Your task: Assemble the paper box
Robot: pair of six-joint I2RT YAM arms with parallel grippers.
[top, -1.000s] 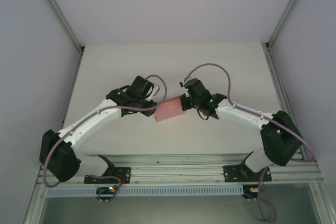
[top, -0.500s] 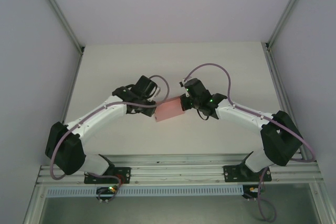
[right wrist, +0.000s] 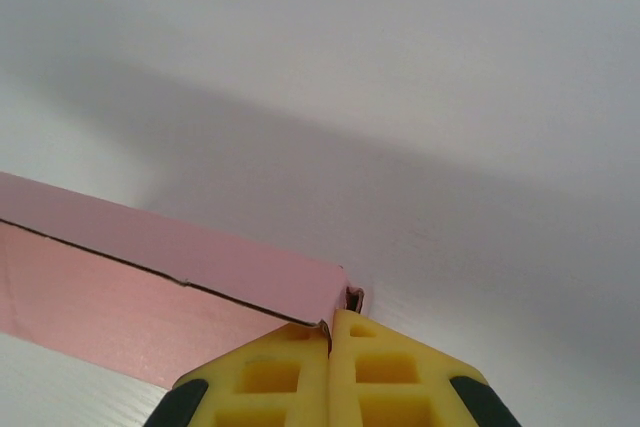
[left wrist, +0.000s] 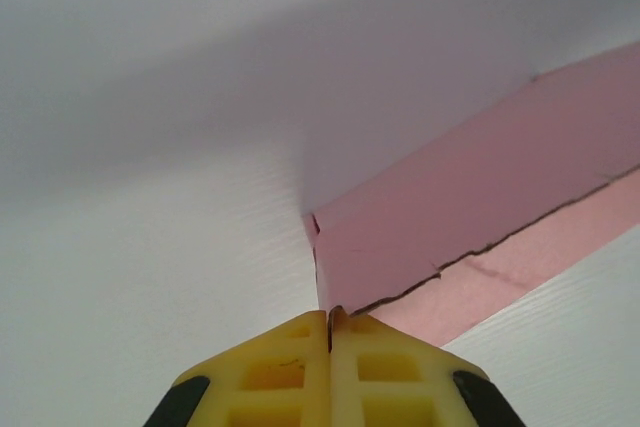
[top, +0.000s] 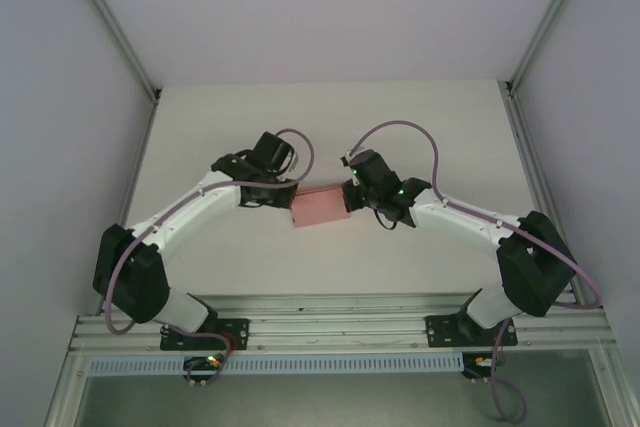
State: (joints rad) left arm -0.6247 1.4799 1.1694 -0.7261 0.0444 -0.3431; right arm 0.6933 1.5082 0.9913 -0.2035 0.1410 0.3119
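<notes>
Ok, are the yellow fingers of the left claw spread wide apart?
No, the left claw has its yellow fingers pressed together on a corner of the pink paper box.

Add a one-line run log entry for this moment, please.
task: assemble paper box | left gripper: shut on one end corner | right gripper: shut on opposite end corner | box: folded, between grippers

Plain white table (top: 320, 122), one small pink box (top: 320, 208) held mid-frame (above the surface).

White table (top: 330, 127), pale enclosure walls (top: 320, 7), aluminium rail (top: 340, 307) along near edge.
</notes>
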